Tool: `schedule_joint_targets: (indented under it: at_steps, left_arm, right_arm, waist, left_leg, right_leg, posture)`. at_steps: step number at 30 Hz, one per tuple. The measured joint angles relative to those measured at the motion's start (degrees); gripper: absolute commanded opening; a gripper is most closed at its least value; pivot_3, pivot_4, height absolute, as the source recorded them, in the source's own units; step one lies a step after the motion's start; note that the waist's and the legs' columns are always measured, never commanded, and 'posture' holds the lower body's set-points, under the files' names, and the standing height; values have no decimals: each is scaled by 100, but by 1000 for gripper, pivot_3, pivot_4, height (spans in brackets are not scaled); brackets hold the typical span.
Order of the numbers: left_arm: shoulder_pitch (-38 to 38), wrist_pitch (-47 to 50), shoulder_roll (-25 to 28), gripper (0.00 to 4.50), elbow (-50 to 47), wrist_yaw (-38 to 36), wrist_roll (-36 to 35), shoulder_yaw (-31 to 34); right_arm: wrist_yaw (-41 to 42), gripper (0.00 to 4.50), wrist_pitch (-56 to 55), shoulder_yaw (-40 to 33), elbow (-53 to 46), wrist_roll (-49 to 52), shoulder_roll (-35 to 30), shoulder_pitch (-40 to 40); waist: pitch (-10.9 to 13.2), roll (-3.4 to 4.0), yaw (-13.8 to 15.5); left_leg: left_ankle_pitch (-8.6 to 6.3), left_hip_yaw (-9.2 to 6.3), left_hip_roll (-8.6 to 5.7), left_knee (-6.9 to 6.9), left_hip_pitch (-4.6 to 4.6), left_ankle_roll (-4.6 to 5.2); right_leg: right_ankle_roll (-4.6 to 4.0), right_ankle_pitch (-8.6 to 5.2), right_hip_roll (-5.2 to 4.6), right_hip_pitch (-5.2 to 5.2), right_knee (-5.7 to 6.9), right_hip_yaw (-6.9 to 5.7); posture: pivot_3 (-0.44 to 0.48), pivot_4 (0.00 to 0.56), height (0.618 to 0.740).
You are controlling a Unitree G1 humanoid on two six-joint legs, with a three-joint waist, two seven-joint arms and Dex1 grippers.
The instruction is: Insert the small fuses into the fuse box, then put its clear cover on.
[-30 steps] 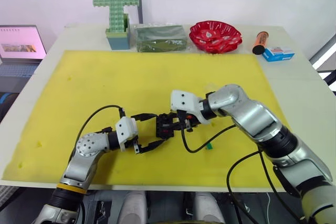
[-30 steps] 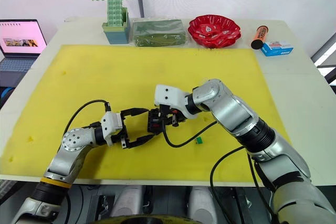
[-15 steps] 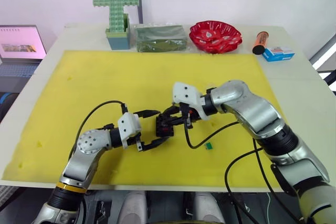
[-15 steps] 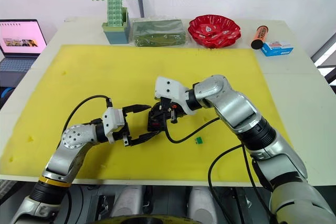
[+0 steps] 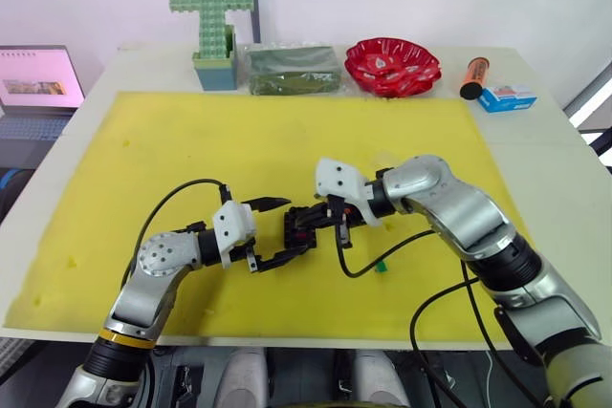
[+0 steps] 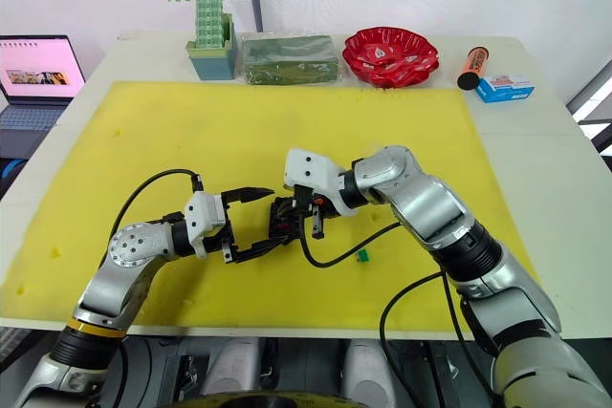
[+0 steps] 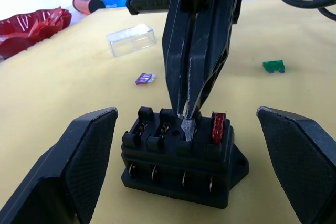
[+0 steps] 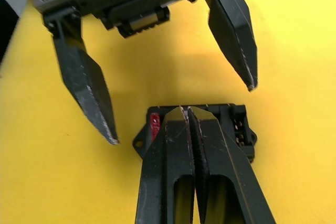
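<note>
Right pincer pressing a grey fuse into the fuse box

The right pincer (image 7: 190, 109), fingers together and pressing on the grey fuse (image 7: 187, 128), stands tip-down directly over the fuse box (image 7: 181, 156), beside the seated red fuse (image 7: 218, 128); two slots look empty; the left pincer (image 5: 274, 232), fingers spread wide, brackets the box without touching it; the box's long axis runs across the gap between those fingers; farther out on the yellow mat (image 5: 191, 150) lie the purplish fuse (image 7: 145, 78), green fuse (image 7: 274, 66) and clear cover (image 7: 131, 39).
</note>
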Motion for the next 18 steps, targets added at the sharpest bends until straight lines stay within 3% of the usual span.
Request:
schedule_joint_targets:
  at_steps: [18]
  left_arm:
    - [285, -337, 49, 4500, 154, -33, 36, 14]
  right_arm:
    - [-32, 78, -461, 192, 45, -288, 8, 168]
  waist:
    - [-4, 2, 3]
  left_leg:
    - [0, 0, 0, 1, 4, 0]
  right_leg:
    - [0, 0, 0, 4, 0, 0]
  posture:
    - [0, 150, 740]
